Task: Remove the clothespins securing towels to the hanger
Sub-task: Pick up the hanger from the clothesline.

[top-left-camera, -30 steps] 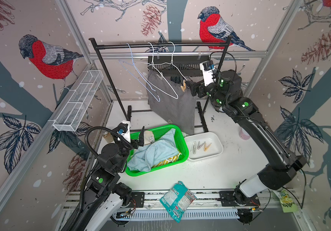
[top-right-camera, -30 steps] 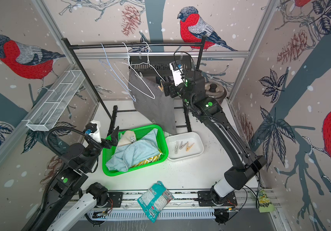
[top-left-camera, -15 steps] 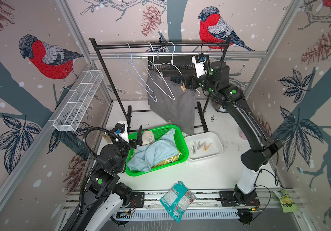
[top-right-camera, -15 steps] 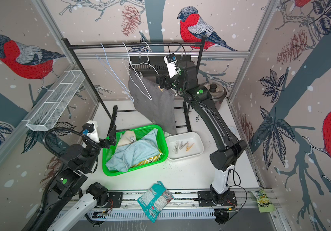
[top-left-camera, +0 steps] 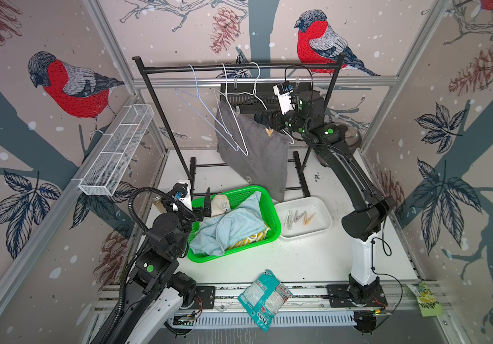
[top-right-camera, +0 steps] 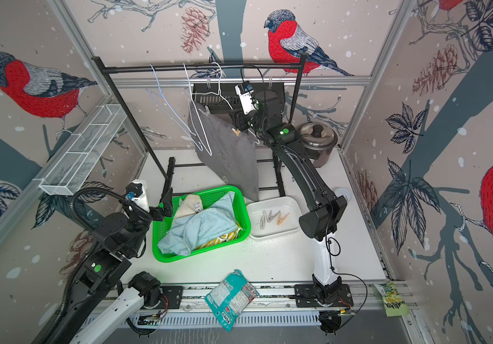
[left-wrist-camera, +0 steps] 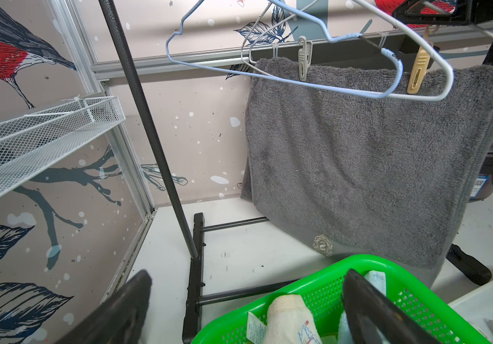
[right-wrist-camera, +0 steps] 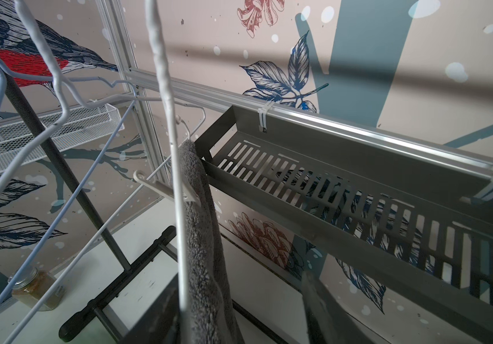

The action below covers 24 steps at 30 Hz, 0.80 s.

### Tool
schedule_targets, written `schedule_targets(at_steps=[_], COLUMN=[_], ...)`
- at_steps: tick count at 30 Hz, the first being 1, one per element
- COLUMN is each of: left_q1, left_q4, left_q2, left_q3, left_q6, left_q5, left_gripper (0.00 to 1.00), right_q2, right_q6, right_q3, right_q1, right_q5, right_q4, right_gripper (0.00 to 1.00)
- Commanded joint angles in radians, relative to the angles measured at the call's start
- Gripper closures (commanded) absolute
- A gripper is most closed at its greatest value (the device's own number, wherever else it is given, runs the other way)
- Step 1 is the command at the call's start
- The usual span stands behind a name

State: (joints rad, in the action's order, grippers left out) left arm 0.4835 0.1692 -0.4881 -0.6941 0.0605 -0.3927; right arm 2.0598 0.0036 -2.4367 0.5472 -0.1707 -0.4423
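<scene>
While the left gripper [left-wrist-camera: 246, 286] hangs spread at eight o'clock, the right gripper [top-left-camera: 272, 128], its grip unclear, must squeeze the tan clothespin [top-left-camera: 269, 132] off the grey towel [top-left-camera: 254, 158] at twelve.

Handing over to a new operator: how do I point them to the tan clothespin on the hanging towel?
Find the black clothes rack at the back; a dark grey towel hangs there from a white wire hanger. The tan clothespin grips the towel's top edge at the end nearer the right arm. Its only neighbour on that edge is a whitish plastic clothespin.
</scene>
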Motion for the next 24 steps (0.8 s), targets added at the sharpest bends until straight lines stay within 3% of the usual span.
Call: schedule_targets(at_steps=[1, 7, 10, 24], left_q1=[0.001, 0.001, 0.001, 0.001], left_q4=[-0.019, -0.017, -0.019, -0.025], left_q2=[-0.003, -0.006, -0.008, -0.011], left_q3=[-0.007, -0.006, -0.004, -0.004], left_q6=[0.01, 0.016, 0.016, 0.021], left_q5=[-0.01, -0.016, -0.015, -0.011], left_gripper=[0.01, 0.01, 0.01, 0.01], right_q2=[0.007, 0.006, -0.004, -0.062], right_q6=[0.002, -0.013, -0.024, -0.056], right_q3=[-0.01, -0.01, -0.01, -0.008], right_q1=[0.001, 0.001, 0.001, 0.0], right_q5=[-0.034, -0.065, -0.064, -0.025], right_q4=[0.056, 0.058, 0.055, 0.074], right_gripper=[0.56, 0.86, 0.95, 0.99])
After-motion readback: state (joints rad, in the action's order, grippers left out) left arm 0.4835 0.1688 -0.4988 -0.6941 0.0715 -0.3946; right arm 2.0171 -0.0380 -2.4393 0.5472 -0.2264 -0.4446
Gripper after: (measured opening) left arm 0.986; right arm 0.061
